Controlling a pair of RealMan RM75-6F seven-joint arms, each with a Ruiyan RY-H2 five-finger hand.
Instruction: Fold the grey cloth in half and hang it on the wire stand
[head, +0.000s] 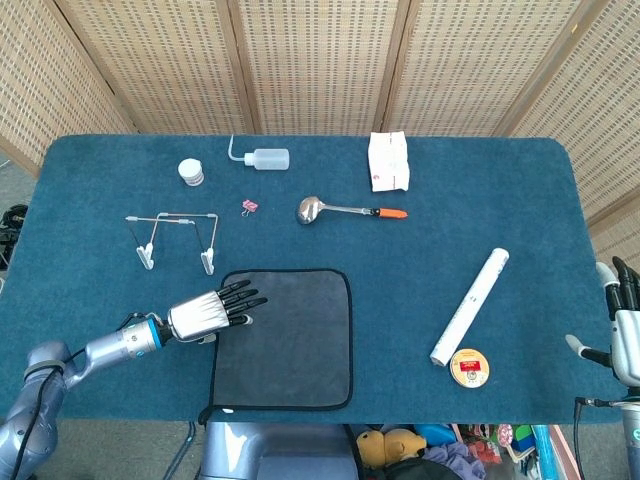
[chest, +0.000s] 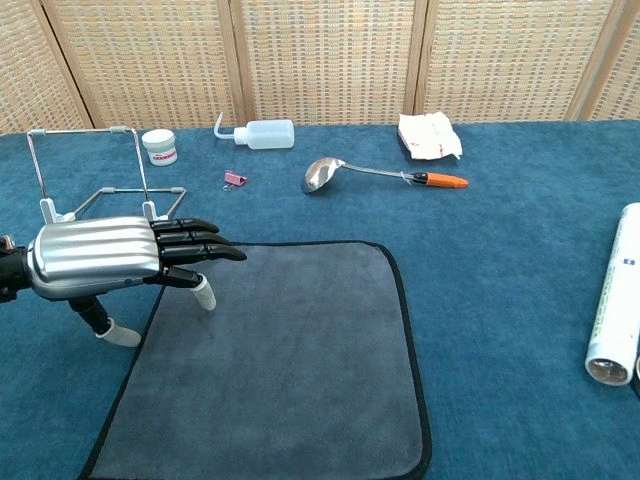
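The grey cloth lies flat and unfolded on the blue table, near its front edge. The wire stand stands just beyond the cloth's left far corner. My left hand hovers palm down over the cloth's left edge, fingers stretched out straight and apart, holding nothing. At the right edge of the head view, off the table, my right hand stands open; the chest view does not show it.
Along the far side sit a small white jar, a squeeze bottle, a pink clip, a spoon with an orange handle and a white packet. A white tube and a round tin lie at the right.
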